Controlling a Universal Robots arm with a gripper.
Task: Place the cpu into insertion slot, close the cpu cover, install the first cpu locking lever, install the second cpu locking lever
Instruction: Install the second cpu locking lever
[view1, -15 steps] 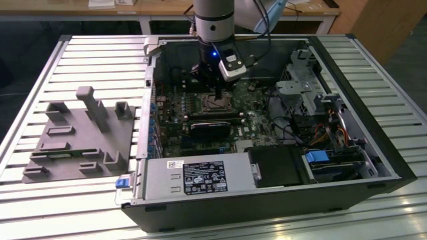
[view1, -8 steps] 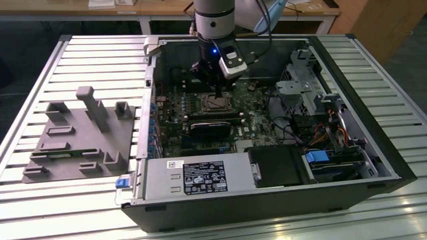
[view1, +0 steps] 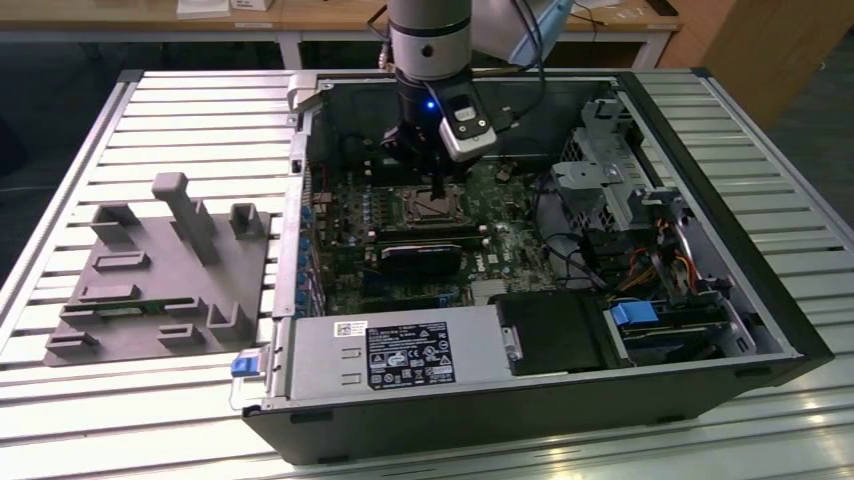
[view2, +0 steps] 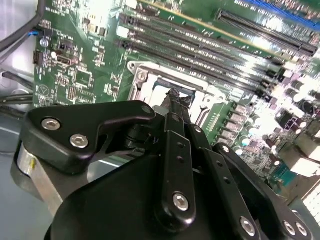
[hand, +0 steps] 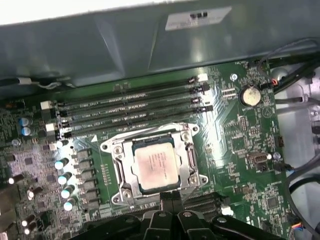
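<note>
The cpu (hand: 156, 166), a dull silver square chip, lies flat in the insertion slot (hand: 116, 150) on the green board. The cpu cover (hand: 186, 157), a silver frame with a square window, lies down around the chip. My gripper (hand: 171, 196) is shut, with its black fingertips together at the socket's edge and nothing visible between them. In the second wrist view the gripper (view2: 176, 96) reaches down to the socket's silver rim (view2: 142, 75). In the exterior view the gripper (view1: 437, 185) hangs just over the insertion slot (view1: 430, 207) inside the open computer case. I cannot tell how the locking levers stand.
Long black memory slots (hand: 130, 107) run beside the socket, with a coin battery (hand: 249, 95) and a row of capacitors (hand: 62, 165) nearby. The case wall (hand: 125, 40) rises close behind. A power supply (view1: 387, 355), drive cage (view1: 614, 170) and cables crowd the case. A grey fixture (view1: 160, 270) sits at the exterior view's left.
</note>
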